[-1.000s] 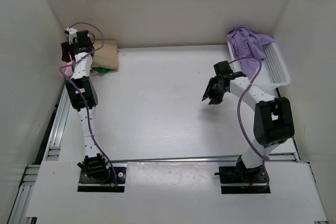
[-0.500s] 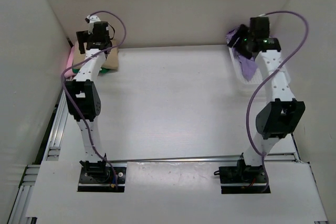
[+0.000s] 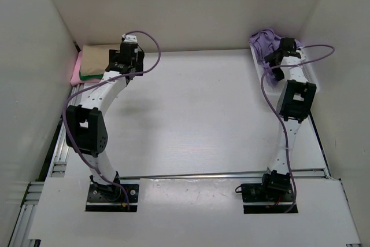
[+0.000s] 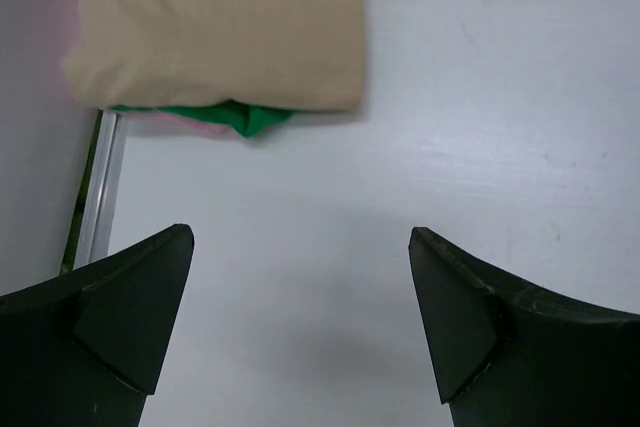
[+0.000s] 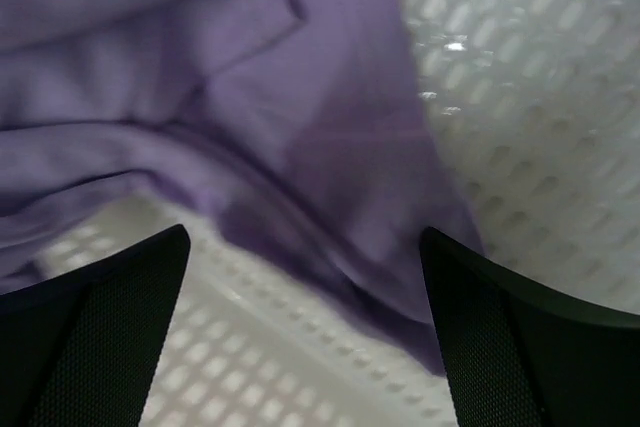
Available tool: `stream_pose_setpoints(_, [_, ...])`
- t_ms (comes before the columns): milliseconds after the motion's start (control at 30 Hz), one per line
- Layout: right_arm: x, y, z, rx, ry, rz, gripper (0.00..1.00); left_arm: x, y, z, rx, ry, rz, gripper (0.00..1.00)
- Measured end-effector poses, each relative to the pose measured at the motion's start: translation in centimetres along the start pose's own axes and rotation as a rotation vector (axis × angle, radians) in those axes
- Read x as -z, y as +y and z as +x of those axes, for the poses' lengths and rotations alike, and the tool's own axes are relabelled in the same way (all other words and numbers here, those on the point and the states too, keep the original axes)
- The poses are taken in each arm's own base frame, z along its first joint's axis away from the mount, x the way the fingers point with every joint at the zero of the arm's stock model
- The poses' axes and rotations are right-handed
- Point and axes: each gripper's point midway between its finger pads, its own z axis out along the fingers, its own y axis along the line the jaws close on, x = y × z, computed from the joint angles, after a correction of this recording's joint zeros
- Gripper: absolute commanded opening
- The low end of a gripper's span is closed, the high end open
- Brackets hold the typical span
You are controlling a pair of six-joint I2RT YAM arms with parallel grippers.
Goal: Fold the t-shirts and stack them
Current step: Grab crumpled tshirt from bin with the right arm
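White bench point(image 3: 191, 120), white walls point(image 3: 191, 10). Left fingers point(image 4: 120, 317) released near the folded tan t-shirt point(image 4: 215, 22); right fingers point(image 5: 100, 327) released over the lavender t-shirt point(image 5: 300, 97) in its basket point(image 5: 520, 97).

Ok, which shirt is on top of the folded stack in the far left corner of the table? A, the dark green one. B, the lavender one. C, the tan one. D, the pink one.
C: the tan shirt lies folded on top, with the green shirt and the pink shirt showing only as edges under it.
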Motion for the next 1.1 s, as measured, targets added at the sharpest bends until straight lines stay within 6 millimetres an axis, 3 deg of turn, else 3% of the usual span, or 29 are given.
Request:
stream_pose_setpoints(100, [1.1,1.9,-0.7,-0.075,-0.046,-0.031,0.92,0.1,-0.5,2.0,-0.037,0.054,0.006,1.0])
stream_pose_setpoints(200, [1.1,2.6,-0.1,-0.124,-0.057,-0.027,0.81,0.1,-0.2,2.4,-0.043,0.067,-0.008,1.0])
stream_pose_setpoints(233, [0.9,2.6,0.2,-0.137,-0.056,-0.022,0.76,0.1,0.0,2.4,-0.043,0.069,-0.016,1.0])
stream_pose_setpoints(267, [0.6,2.7,0.3,-0.147,-0.057,-0.021,0.64,0.1,0.2,2.5,-0.044,0.074,-0.023,1.0])
stream_pose_setpoints(333, [-0.1,2.6,0.5,-0.169,-0.057,-0.02,0.54,0.0,0.8,2.7,-0.044,0.081,-0.038,1.0])
stream_pose_setpoints(367, [-0.5,2.5,0.7,-0.187,-0.054,-0.015,0.52,-0.1,1.0,2.8,-0.042,0.085,-0.045,1.0])
stream_pose_setpoints(467, [-1.2,2.5,0.6,-0.243,-0.057,-0.018,0.58,-0.3,2.1,2.9,-0.033,0.093,-0.069,1.0])
stream_pose_setpoints(567, [-1.3,2.6,0.5,-0.269,-0.06,-0.022,0.22,-0.6,3.1,3.1,-0.024,0.1,-0.089,1.0])
stream_pose_setpoints(600, [-1.5,2.5,0.6,-0.274,-0.057,-0.017,0.0,-0.6,3.3,3.2,-0.022,0.103,-0.093,1.0])
stream_pose_setpoints(867, [-1.1,2.2,0.5,-0.252,-0.058,-0.023,0.0,-0.8,4.4,3.8,-0.021,0.131,-0.112,1.0])
stream_pose_setpoints(1000, [3.0,3.2,-2.3,-0.196,-0.116,-0.066,0.0,-0.5,4.7,3.9,-0.023,0.14,-0.113,1.0])
stream_pose_setpoints(1100, [10.4,6.4,-6.9,-0.159,-0.23,-0.195,0.0,0.5,5.2,3.4,-0.018,0.131,-0.114,1.0])
